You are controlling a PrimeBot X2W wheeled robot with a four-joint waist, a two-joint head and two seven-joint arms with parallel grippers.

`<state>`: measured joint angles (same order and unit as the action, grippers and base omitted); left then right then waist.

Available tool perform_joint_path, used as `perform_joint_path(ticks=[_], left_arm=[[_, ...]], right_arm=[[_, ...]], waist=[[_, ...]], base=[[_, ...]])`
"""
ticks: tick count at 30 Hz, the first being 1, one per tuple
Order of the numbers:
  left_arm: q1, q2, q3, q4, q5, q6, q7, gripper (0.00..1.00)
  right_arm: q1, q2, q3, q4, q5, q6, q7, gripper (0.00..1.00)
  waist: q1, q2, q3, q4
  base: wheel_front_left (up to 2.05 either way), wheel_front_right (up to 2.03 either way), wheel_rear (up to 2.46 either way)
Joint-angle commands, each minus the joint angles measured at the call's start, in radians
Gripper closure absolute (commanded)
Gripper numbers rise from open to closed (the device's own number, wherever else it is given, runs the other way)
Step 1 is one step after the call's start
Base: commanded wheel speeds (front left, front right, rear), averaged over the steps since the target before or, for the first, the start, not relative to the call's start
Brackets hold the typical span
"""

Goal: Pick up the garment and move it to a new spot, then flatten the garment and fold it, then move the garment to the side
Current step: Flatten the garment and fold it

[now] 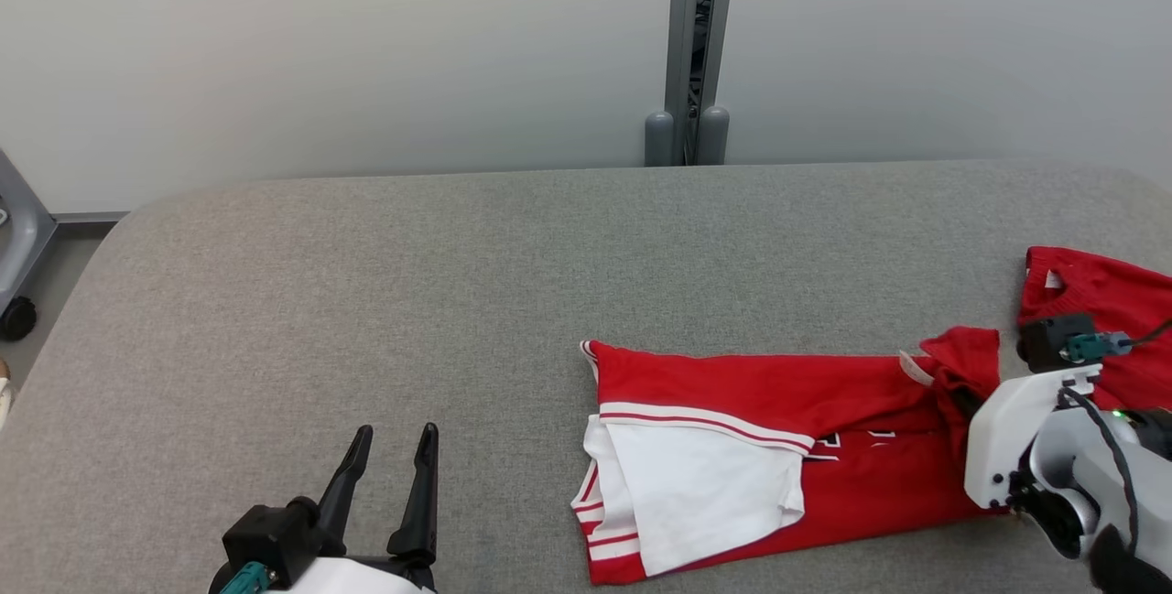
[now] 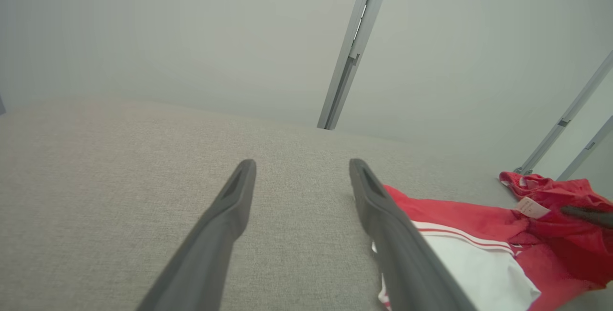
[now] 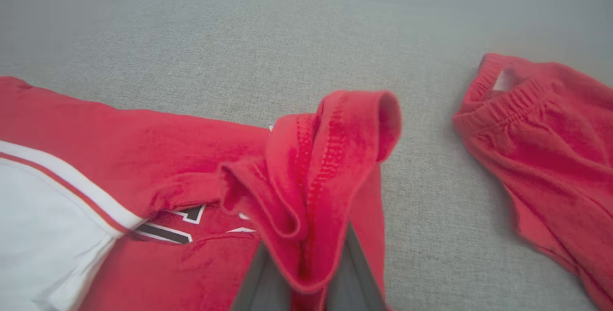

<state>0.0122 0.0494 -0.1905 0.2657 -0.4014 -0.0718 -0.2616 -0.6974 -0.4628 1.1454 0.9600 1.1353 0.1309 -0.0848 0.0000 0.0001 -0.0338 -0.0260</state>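
A red garment [image 1: 732, 393] with a white panel and white stripes lies partly folded on the grey table [image 1: 366, 283], right of centre. It also appears at the lower right of the left wrist view [image 2: 455, 215]. My right gripper [image 1: 961, 402] is at the garment's right end, shut on a bunched fold of its red edge [image 3: 311, 167], which stands up between the fingers [image 3: 357, 277]. My left gripper [image 1: 396, 434] is open over bare table at the lower left, well left of the garment, with nothing between its fingers [image 2: 239, 191].
A second red piece of cloth [image 1: 1108, 301] with an elastic band [image 3: 517, 105] lies at the table's far right. A grey post [image 1: 696, 45] stands behind the table against a pale wall. A wheeled frame [image 1: 18, 246] is off the left edge.
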Motion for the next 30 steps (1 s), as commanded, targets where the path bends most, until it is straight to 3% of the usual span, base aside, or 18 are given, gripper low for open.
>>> perform_joint_path(ticks=[1,30], left_arm=[[-0.002,0.004,0.000,-0.005,-0.007,0.005,-0.004,0.00],[0.004,0.004,0.004,-0.001,-0.041,0.017,-0.004,0.00]], right_arm=[[-0.014,0.010,-0.003,-0.014,0.008,0.000,0.010,1.00],[0.039,0.220,-0.115,-0.203,0.007,0.000,0.125,1.00]], waist=[[0.0000,-0.0001,0.001,-0.001],[0.0000,-0.0001,0.018,0.043]], base=[[0.00,0.00,0.00],[0.00,0.00,0.00]])
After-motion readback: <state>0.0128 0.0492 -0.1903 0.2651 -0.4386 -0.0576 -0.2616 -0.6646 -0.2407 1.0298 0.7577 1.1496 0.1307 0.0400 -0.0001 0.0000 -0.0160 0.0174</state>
